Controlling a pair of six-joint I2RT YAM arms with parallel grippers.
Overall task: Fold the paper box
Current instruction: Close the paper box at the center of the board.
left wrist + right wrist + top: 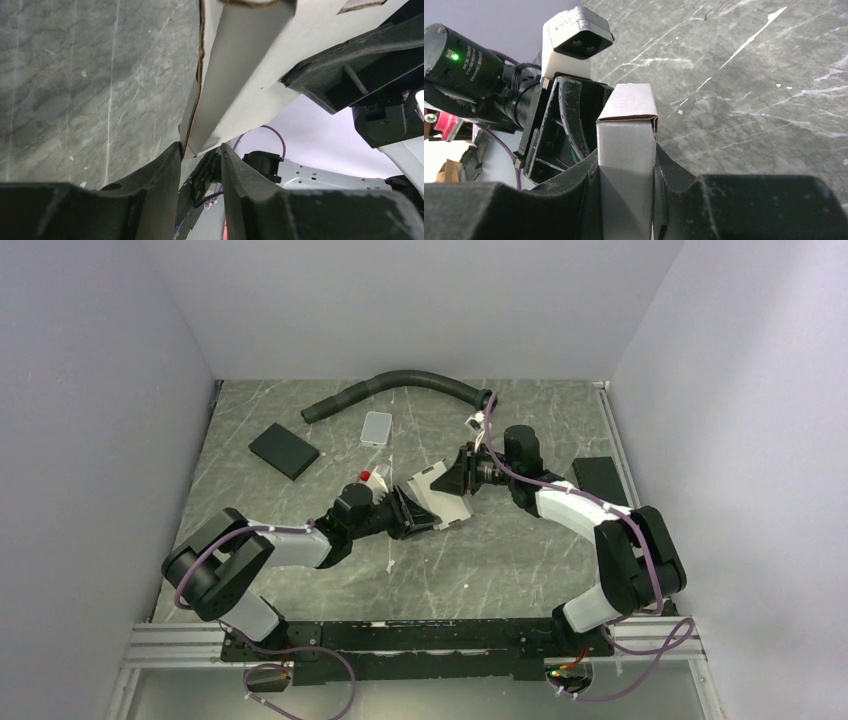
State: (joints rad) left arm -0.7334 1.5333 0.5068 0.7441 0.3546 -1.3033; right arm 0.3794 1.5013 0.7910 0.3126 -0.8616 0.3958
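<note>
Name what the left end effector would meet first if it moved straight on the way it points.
The paper box: its white panel sits right ahead of the left end effector. Behind it, seemingly on the same line, is the right end effector, holding the box.

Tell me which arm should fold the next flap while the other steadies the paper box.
Left, probably. The right fingers clamp the paper box squarely across its body, a good anchor; the left fingers straddle a free panel edge, placed to push it over.
</note>
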